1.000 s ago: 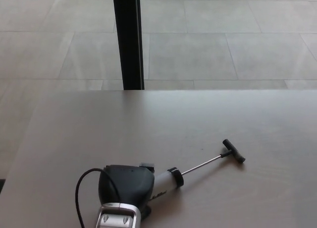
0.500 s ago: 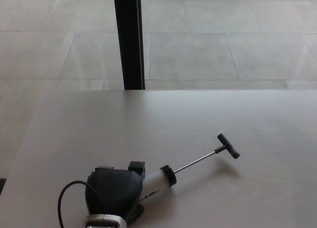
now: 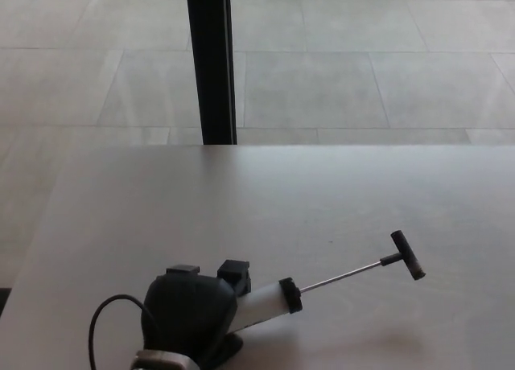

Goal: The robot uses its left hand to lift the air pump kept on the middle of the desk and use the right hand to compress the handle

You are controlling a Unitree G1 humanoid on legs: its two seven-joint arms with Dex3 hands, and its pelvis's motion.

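- The air pump (image 3: 269,302) is held over the near part of the desk (image 3: 241,201); its pale barrel runs from the lower left up toward the right, and a thin rod leads out to the black T-shaped handle (image 3: 407,255), which is drawn well out from the barrel
- A faint shadow on the desk under the rod suggests the pump is off the surface, though this is a judgement
- The left hand (image 3: 191,314) is wrapped round the near end of the barrel, its black fingers closed on the pump; two fingertips show above the barrel
- The pump's long axis points away from the left hand toward the robot's right side; the handle is the end lying farthest to the right, so a push along the rod back toward the barrel is what compression calls for
- The right hand does not show; how near it is cannot be told
- The pump's base is hidden behind the left hand; the wrist and its cable (image 3: 100,326) are cut off by the lower edge
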